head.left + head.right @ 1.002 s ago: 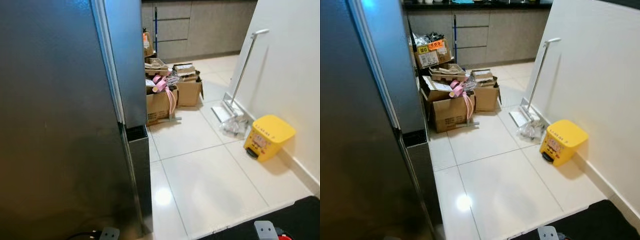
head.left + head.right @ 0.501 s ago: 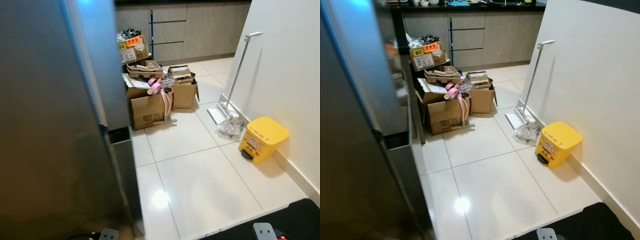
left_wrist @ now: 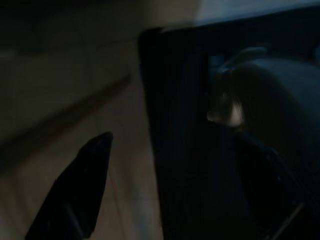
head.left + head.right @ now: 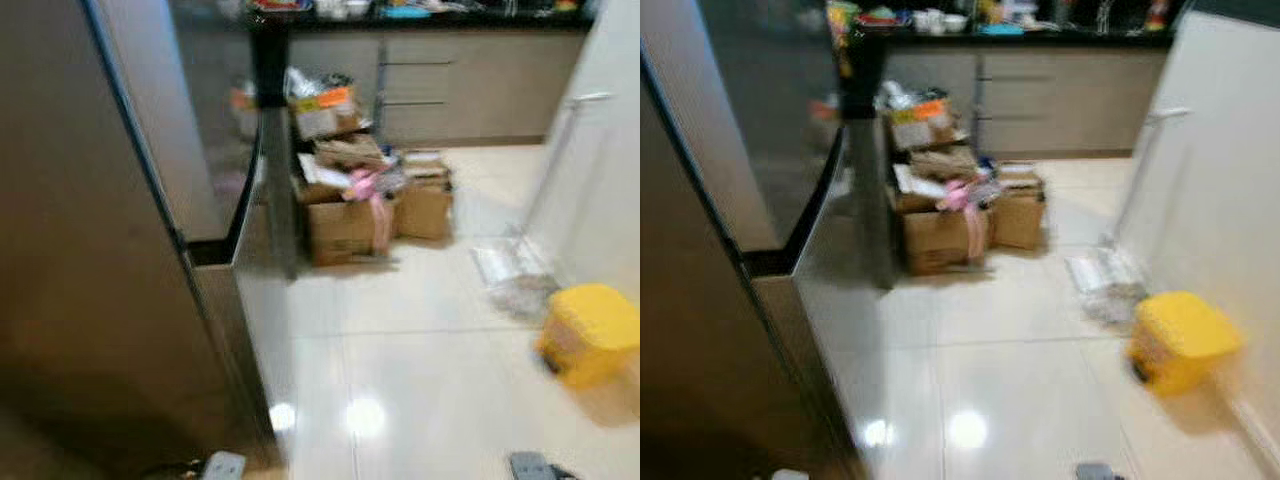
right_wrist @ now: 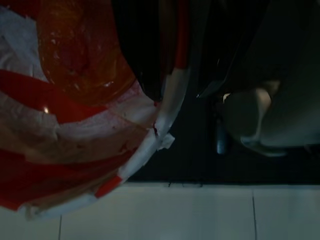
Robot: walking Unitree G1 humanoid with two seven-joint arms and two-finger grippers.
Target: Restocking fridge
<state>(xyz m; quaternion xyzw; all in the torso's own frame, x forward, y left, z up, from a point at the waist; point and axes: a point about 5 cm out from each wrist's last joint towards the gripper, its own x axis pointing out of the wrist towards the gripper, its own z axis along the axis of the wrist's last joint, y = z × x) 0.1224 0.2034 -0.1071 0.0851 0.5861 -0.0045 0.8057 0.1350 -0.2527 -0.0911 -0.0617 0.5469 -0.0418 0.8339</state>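
The tall steel fridge (image 4: 90, 250) stands close on my left, its front doors closed, with a dark recess (image 4: 212, 252) between the upper and lower door. A red-and-white plastic bag (image 5: 75, 125) hangs just in front of the right wrist camera above the pale floor, and my right gripper (image 5: 165, 65) is shut on it. My left gripper (image 3: 170, 150) hangs idle in the dark beside my own black body. Both eye views are blurred.
Several open cardboard boxes (image 4: 350, 205) full of clutter are piled on the tiled floor beyond the fridge's corner. A yellow pedal bin (image 4: 590, 335) and a white floor mop (image 4: 1140, 190) stand by the right wall. Grey kitchen cabinets (image 4: 470, 90) close off the back.
The whole picture has shifted right and gone blurred, so the camera is moving. More of the fridge's front and the counter top behind it has come into view.
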